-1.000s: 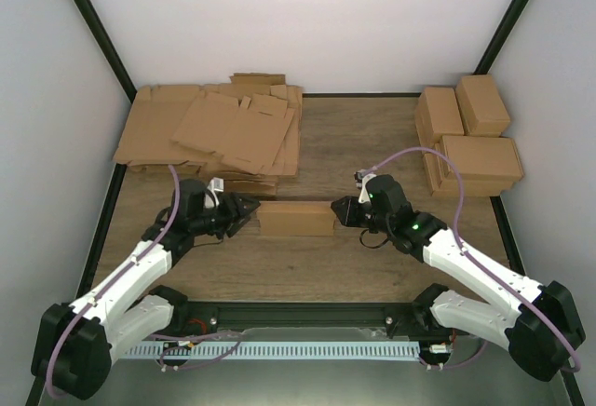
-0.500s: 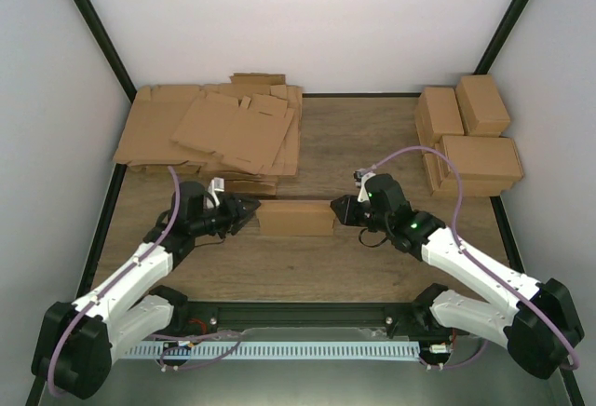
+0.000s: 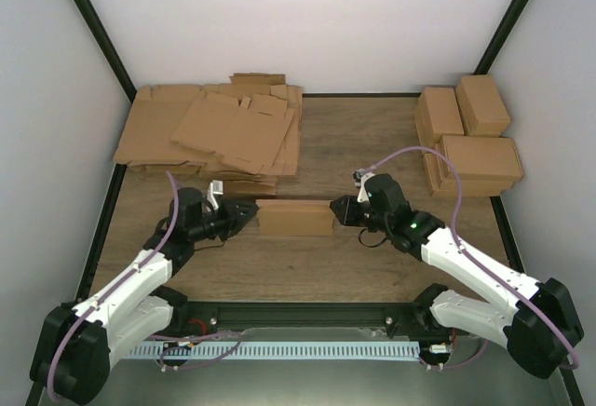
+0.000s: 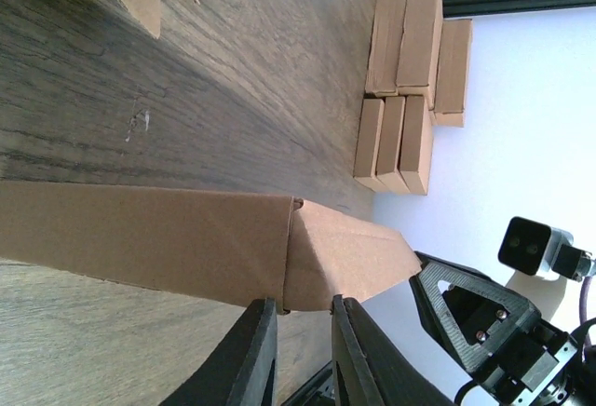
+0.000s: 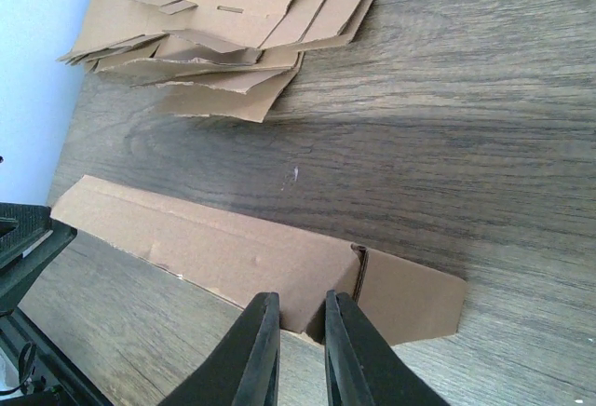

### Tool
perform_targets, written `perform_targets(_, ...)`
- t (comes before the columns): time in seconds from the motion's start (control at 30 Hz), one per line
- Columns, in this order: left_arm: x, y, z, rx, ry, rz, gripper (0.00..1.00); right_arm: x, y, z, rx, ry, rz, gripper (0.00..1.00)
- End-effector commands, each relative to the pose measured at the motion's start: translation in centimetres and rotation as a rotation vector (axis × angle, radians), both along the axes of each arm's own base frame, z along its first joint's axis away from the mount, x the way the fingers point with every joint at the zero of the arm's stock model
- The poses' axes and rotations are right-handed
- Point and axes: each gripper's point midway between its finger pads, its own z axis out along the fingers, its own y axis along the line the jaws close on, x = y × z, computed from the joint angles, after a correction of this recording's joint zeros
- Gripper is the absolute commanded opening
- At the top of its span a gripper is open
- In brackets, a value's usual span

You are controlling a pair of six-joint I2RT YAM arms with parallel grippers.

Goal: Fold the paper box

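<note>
The paper box (image 3: 295, 217) lies in the middle of the desk (image 3: 307, 271), a long shallow brown shape set left to right between the two arms. The left gripper (image 3: 250, 212) meets its left end. In the left wrist view the jaws stand close together with the box's edge between them, so it seems to pinch the cardboard, though the contact itself is hard to see. The right gripper (image 3: 338, 210) is at the right end, its jaws narrowed onto the box's wall beside an end flap (image 5: 410, 299) that sticks out past the body.

Just beyond the box, toward the far left, sits a heap of flat cardboard sheets (image 3: 214, 131). Its near edge comes close to the left gripper, with a strip of bare wood between it and the box. At the far right, well apart, stands a stack of folded boxes (image 3: 470, 136).
</note>
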Motion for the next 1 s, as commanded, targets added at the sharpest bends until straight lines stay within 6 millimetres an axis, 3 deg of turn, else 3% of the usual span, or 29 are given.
perform_targets(0.0, -1.2, 1.3, -3.7, 0.079, 0.131, 0.040, 0.18, -1.1, -0.5, -2.0, -0.053, 0.072, 0.015, 0.15)
perform_targets(0.1, -0.8, 1.4, -2.0, 0.090, 0.095, 0.044, 0.27, -1.0, -0.5, -1.9, -0.053, 0.068, 0.016, 0.15)
perform_targets(0.2, -0.2, 0.9, 0.5, 0.068, 0.047, 0.027, 0.55, -1.0, -0.5, -1.8, -0.056, 0.065, 0.016, 0.15)
perform_targets(0.33, 0.9, 0.3, 3.0, 0.063, 0.000, 0.004, 0.68, -1.0, -0.5, -1.7, -0.056, 0.063, 0.015, 0.15)
perform_targets(0.5, 1.3, -0.1, 1.4, 0.082, 0.028, -0.017, 0.62, -1.1, -0.5, -1.7, -0.054, 0.064, 0.018, 0.15)
perform_targets(0.8, -0.2, 0.3, -3.8, 0.112, 0.120, -0.025, 0.34, -1.1, -0.6, -2.0, -0.058, 0.069, 0.016, 0.15)
perform_targets(0.97, -0.6, 1.0, -4.5, 0.139, 0.125, -0.008, 0.30, -0.9, -0.5, -1.7, -0.059, 0.066, 0.014, 0.17)
